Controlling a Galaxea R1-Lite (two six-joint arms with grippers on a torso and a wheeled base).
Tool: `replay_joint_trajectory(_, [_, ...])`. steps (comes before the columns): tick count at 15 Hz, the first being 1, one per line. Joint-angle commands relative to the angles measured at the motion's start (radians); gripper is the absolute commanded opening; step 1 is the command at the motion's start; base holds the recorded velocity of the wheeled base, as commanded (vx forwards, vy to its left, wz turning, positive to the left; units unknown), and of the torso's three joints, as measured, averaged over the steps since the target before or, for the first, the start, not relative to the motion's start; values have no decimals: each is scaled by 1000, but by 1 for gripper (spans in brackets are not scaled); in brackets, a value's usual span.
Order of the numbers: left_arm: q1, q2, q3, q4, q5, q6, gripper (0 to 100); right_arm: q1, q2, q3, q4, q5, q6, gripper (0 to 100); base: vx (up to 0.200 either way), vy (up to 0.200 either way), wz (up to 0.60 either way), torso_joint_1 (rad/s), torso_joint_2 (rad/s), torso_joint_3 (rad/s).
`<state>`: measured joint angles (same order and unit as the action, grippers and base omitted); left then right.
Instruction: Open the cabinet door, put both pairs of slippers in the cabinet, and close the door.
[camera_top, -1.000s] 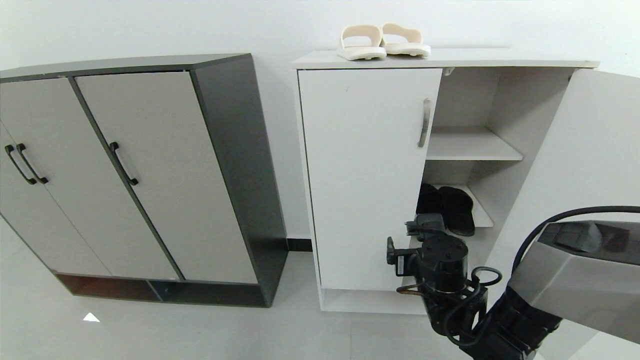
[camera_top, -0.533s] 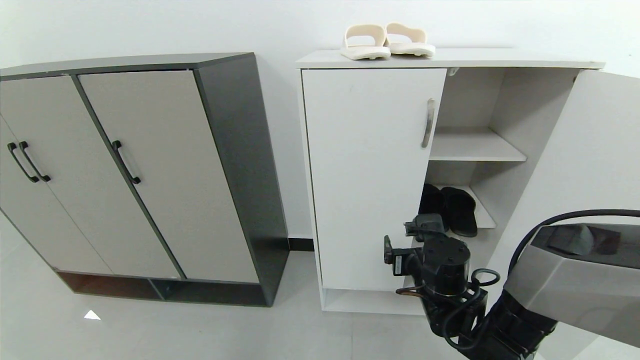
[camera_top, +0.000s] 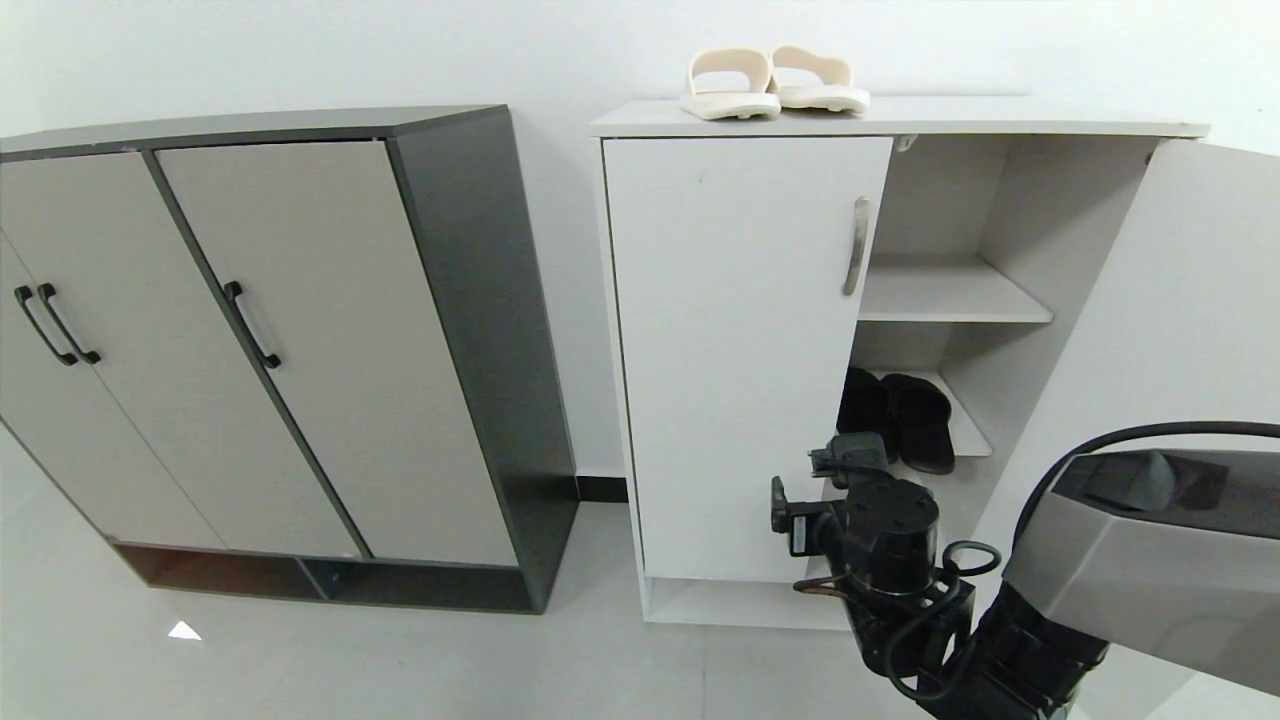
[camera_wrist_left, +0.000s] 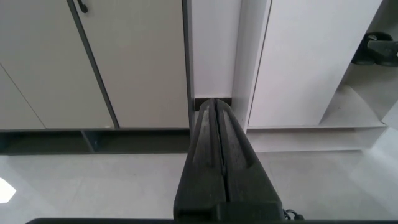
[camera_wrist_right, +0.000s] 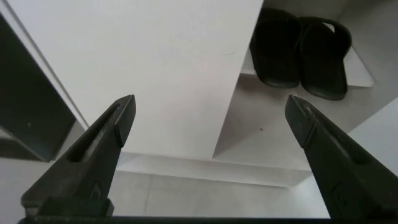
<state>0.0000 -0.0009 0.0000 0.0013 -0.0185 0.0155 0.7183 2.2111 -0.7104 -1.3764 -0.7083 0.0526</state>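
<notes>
Head view: white two-door cabinet (camera_top: 740, 350), right door (camera_top: 1180, 300) open. Black rubber slippers (camera_top: 905, 420) sit on the lower shelf. Beige foam slippers (camera_top: 770, 82) are on the cabinet top, not yet stowed; door closing left too.
Left wrist view: left end effector (camera_wrist_left: 216, 109) pressed together, empty.
Right wrist view: right end effector (camera_wrist_right: 210, 106) spread wide, empty, facing black rubber slippers.

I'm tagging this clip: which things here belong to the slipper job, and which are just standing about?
Job: white cabinet, its open door, black slippers inside, cream slippers on top, right hand.
Idle: grey cabinet.
</notes>
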Motion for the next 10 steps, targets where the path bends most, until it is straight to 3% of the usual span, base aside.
replay_joint_trajectory(1, [0, 1, 0, 0, 0, 0, 0, 1, 6, 0, -1, 1, -2, 100, 0, 0, 0, 0, 0, 0])
replay_joint_trajectory(5, [0, 1, 0, 0, 0, 0, 0, 1, 4, 5, -16, 0, -3, 100, 0, 0, 0, 13, -167, -237])
replay_joint_trajectory(10, [0, 1, 0, 0, 0, 0, 0, 0, 1, 14, -16, -2, -3, 100, 0, 0, 0, 71, -495, -360])
